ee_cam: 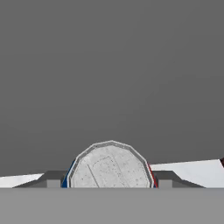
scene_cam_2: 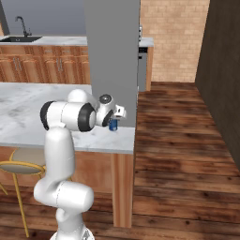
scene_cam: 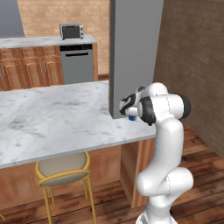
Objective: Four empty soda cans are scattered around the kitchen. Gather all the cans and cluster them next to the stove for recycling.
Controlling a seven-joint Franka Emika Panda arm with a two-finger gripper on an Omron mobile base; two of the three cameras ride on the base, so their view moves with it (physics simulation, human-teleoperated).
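Observation:
A blue soda can (scene_cam_2: 113, 124) stands upright on the marble island counter (scene_cam: 57, 118), at its right end and right at the foot of a grey pillar (scene_cam: 135, 52). In the hand view its silver top (ee_cam: 109, 166) sits between the two fingertips (ee_cam: 52, 180), which press against its sides. My gripper (scene_cam: 130, 114) points down over the can and is shut on it. In the left base view only a sliver of the can's blue (scene_cam: 131, 117) shows under the hand. The stove is out of view.
The pillar rises directly behind the can. A yellow-legged stool (scene_cam: 63, 170) stands under the counter's front edge. A steel dishwasher (scene_cam: 77, 63) and a toaster oven (scene_cam: 71, 31) are at the back wall, with a sink faucet (scene_cam_2: 21, 26) further along. Wooden floor lies to the right.

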